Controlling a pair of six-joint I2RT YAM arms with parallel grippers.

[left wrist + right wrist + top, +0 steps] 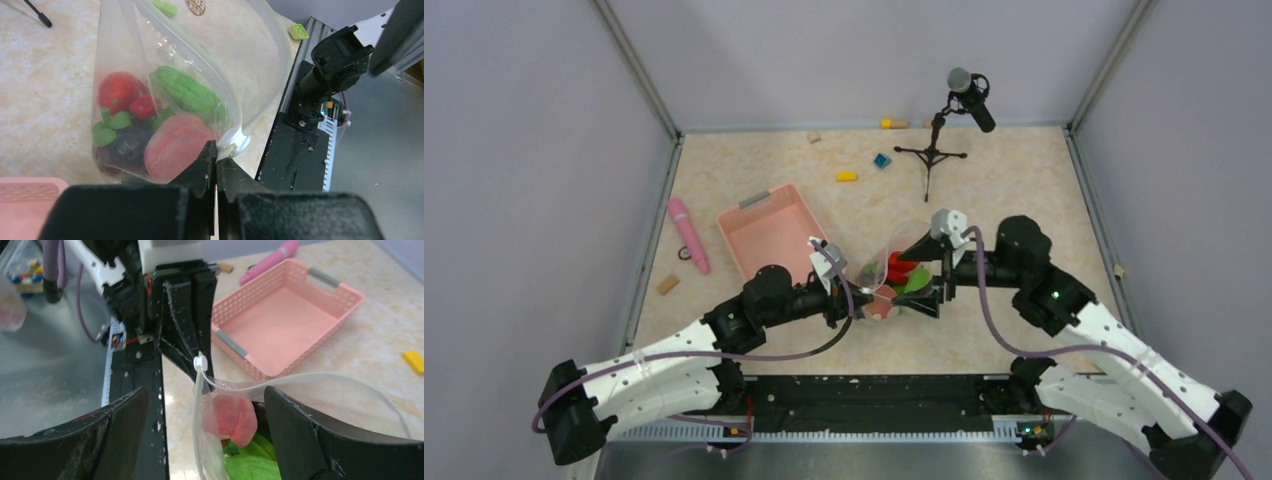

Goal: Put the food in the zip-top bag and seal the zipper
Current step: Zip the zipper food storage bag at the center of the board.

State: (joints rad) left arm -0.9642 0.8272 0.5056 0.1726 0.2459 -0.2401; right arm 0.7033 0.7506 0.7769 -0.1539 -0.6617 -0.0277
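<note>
The desk (984,200) carried a pink basket (769,235) left of its middle. Just right of the basket, a little toward the near edge, the clear bag (250,55) was held up between the two claws. The left claw (216,162) was pinched tight on the bag's corner at one end of the mouth. The right claw (205,390) was spread wide and held nothing.

The food (150,125) sat bunched in the bottom of the bag: a pink piece (175,145), a green cucumber (187,92), a red piece (117,90) and a dark fruit (125,150). No food showed loose on the desk. The zipper (200,57) gaped in a wide loop, so sealing looked like the step left. A small white slider (234,142) sat on the strip.

The likely trouble was the floppy plastic. With only one corner gripped, a pull along the strip could drag the whole bag sideways, or tip it so the food rolled toward the mouth. The right claw could also close on one lip alone or on a fold, leaving a stretch unsealed. The pink piece lay high, close under the strip, and might get caught in it.

The mouth rim ran between the right claw's fingers, with neither clearly touching it. The slider lay ahead of that claw, right beside the left claw's fingertips.
</note>
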